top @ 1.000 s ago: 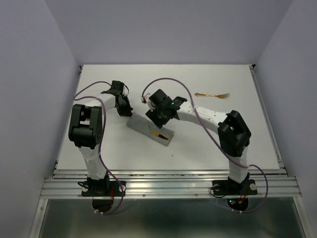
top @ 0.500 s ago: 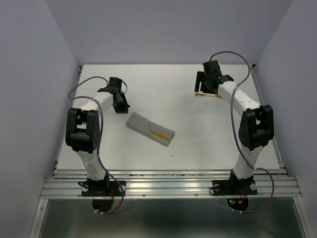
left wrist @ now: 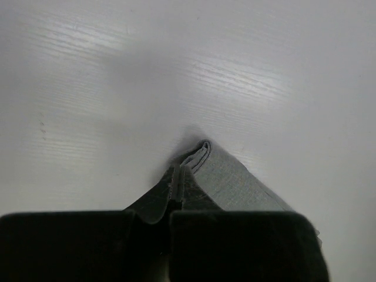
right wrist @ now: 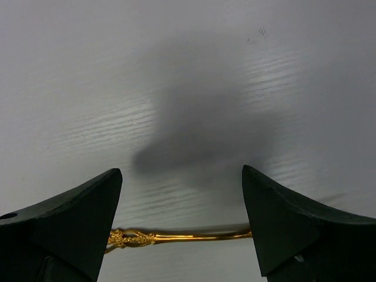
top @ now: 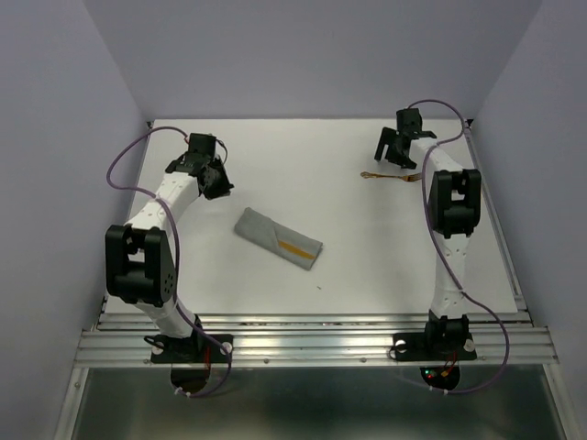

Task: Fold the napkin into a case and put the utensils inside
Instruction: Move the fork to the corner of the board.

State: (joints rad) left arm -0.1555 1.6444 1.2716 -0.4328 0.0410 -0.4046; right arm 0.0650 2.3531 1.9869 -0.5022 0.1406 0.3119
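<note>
Hidden behind the right fingers (right wrist: 64, 235): both ends of the golden utensil (right wrist: 176, 237). From above, small, but its tines can be made out. Mostly covered by the case (top: 266, 231): the other utensil (top: 295, 247), only a short golden strip visible.

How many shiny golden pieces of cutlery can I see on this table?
2. One thin golden utensil lies along the folded grey cloth case, seemingly tucked in; the other golden utensil lies bare toward the white table's far right. Others could be hidden inside the cloth.
</note>
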